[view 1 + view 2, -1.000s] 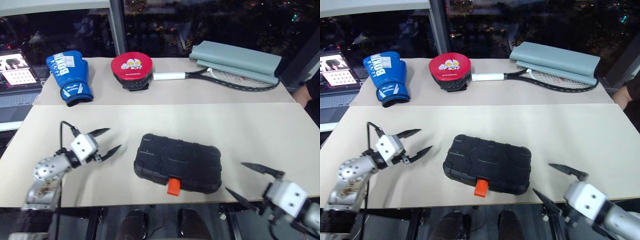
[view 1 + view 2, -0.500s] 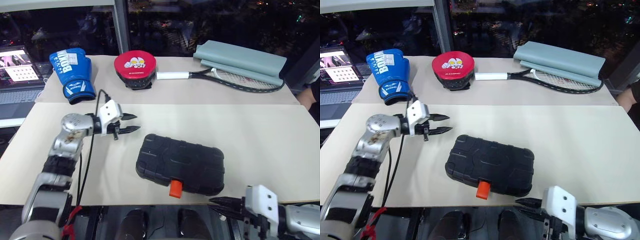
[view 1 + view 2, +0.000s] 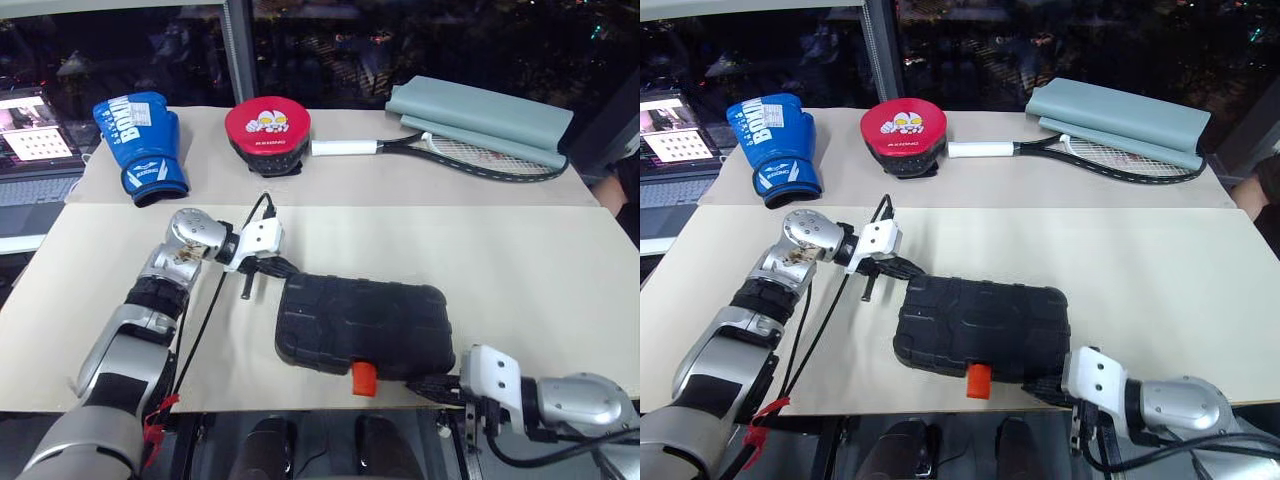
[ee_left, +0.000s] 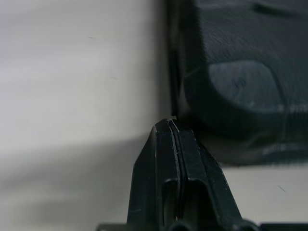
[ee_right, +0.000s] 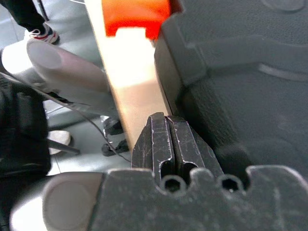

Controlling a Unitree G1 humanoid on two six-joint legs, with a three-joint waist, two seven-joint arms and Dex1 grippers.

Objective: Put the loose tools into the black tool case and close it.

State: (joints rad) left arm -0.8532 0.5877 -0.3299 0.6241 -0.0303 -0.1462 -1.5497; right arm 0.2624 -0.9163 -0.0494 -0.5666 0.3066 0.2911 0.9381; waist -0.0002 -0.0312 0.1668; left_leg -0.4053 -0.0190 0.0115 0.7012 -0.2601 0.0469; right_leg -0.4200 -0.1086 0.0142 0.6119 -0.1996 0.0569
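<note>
Head view: the black tool case (image 3: 365, 325) lies closed on the near bench (image 3: 520, 260); the left claw (image 3: 283, 269) meets its far-left corner; left wrist view: fingers pressed together, empty; right wrist view: right claw (image 5: 168, 126) likewise clamped, empty, at the case's near-right edge.

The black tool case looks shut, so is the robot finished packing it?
Seemingly nearly: the black tool case lies closed, no loose tools around. The left gripper and right gripper, both shut, sit at opposite corners. Whether the orange latch is fastened is unclear.
</note>
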